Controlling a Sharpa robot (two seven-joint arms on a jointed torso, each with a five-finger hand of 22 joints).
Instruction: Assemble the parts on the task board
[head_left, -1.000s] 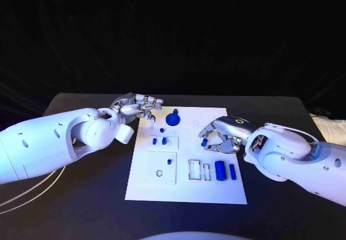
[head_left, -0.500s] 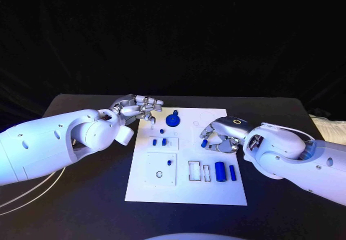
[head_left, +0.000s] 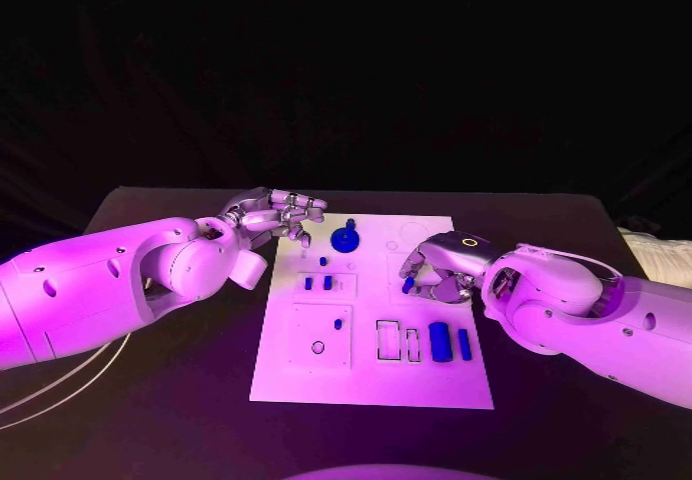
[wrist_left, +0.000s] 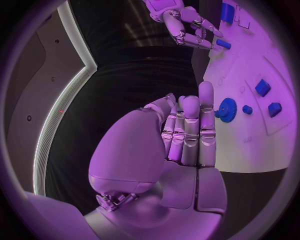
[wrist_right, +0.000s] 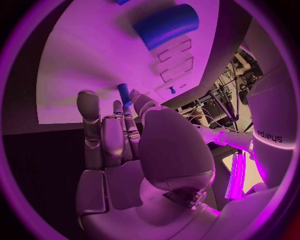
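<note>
The white task board (head_left: 372, 375) lies mid-table. My right hand (head_left: 441, 264) hovers over its right side and reaches around a small blue peg (head_left: 408, 285) with thumb and fingertips, not yet gripping it; the peg (wrist_right: 124, 93) shows at the tips of my right hand (wrist_right: 128, 150), on the board. My left hand (head_left: 276, 214) hangs at the board's far left corner, holding nothing, its fingers (wrist_left: 187, 131) side by side and pointing toward a blue gear (head_left: 346, 240) (wrist_left: 227, 110). A thick blue cylinder (head_left: 438, 342) (wrist_right: 165, 25) and a slim blue pin (head_left: 464, 344) lie near the right edge.
Two small blue blocks (head_left: 317, 283) sit in a raised square on the board's left, another small piece (head_left: 339, 323) in the square below. Rectangular slots (head_left: 398, 340) lie beside the cylinder. Black table (head_left: 159, 400) surrounds the board.
My right hand has edged slightly toward the board's middle, closing in on the peg, not yet pinching it. The left hand has stayed put.
</note>
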